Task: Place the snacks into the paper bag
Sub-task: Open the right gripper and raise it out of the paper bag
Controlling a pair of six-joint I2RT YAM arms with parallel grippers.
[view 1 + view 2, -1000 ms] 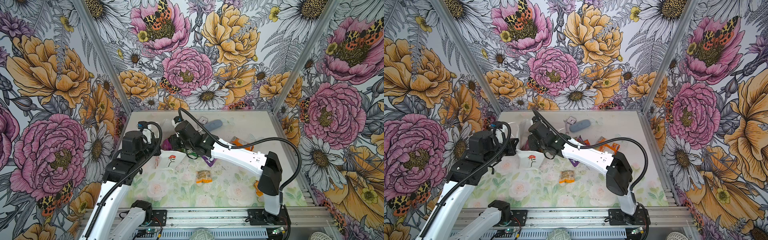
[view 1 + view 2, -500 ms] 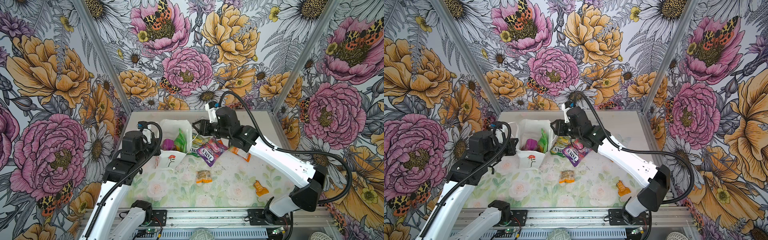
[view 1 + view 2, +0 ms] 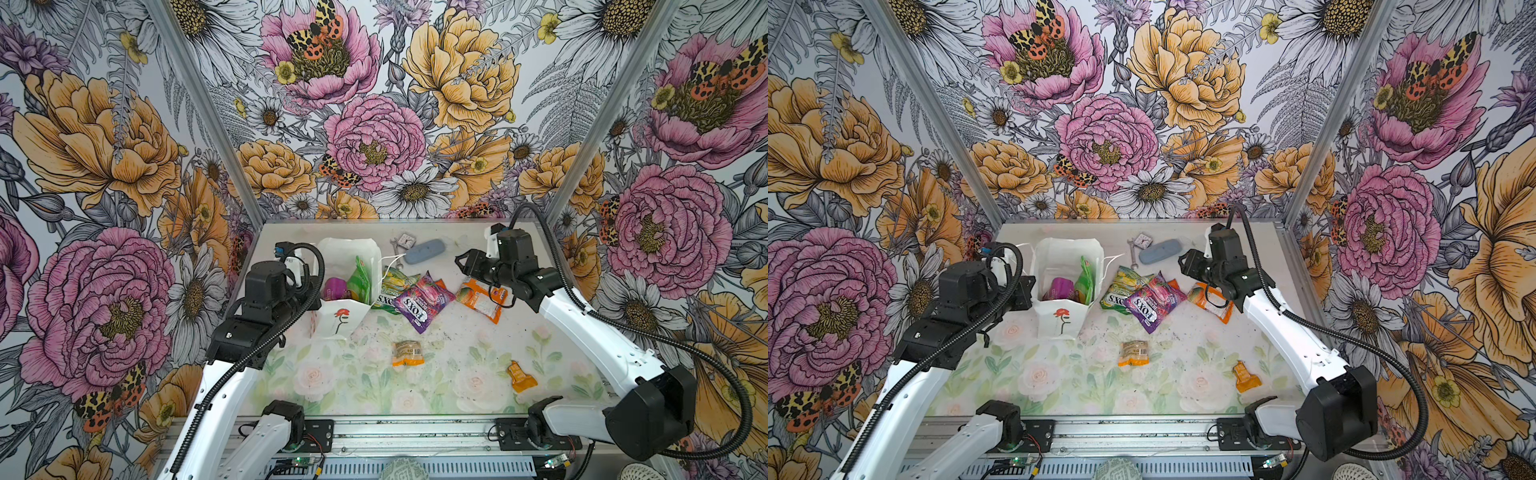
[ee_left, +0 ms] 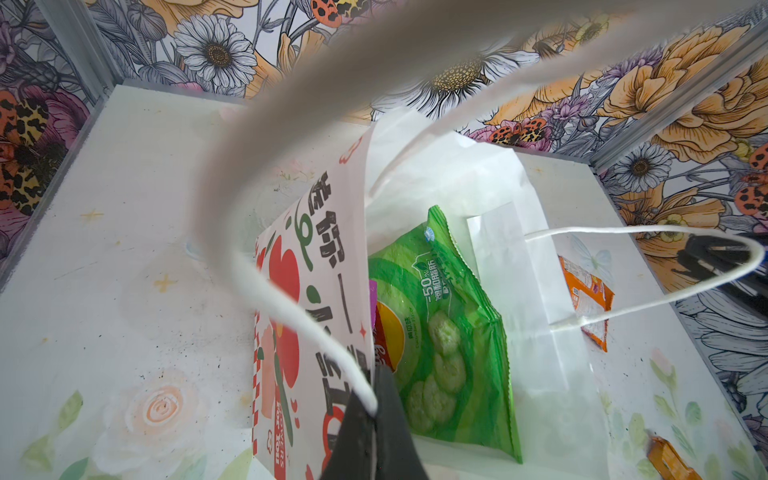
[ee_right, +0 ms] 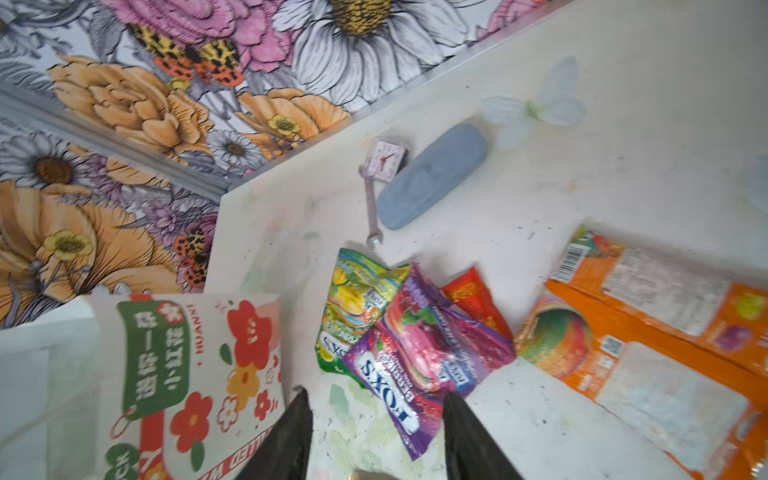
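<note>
- Table [image 3: 465, 332]: floral top, all items sat on it.
- Paper bag [image 3: 338, 320] [image 3: 1059, 324]: stood upright at the back left of the table, mouth up, red flower on its front.
- Left gripper [image 4: 375, 415]: clenched on the paper bag's left rim, right where a cord handle [image 4: 291, 307] met it.
- Right gripper [image 5: 374, 415] [image 3: 462, 262]: hung above the table near the big orange packet, jaws apart, nothing between them.
- Big orange packet [image 3: 482, 301]: flat on the table, just right of the candy bags.
- Green chip bag [image 3: 359, 284] [image 4: 444, 332]: inside the paper bag, on edge; purple bag [image 3: 336, 287] beside it, also inside.
- Purple candy bag [image 3: 422, 301]: lay on the green candy bag [image 3: 392, 289], both just right of the paper bag; red-orange packet [image 5: 473, 299] poked out from under it.
- Blue-grey case [image 3: 424, 251]: near the back edge.
- Wrench [image 5: 370, 203]: just beside the case.
- 2 small orange packets: 1 mid-table [image 3: 408, 353], 1 front right [image 3: 520, 376], well apart.
- Small clock [image 5: 384, 160]: at the wrench's far end, touching the case.
</note>
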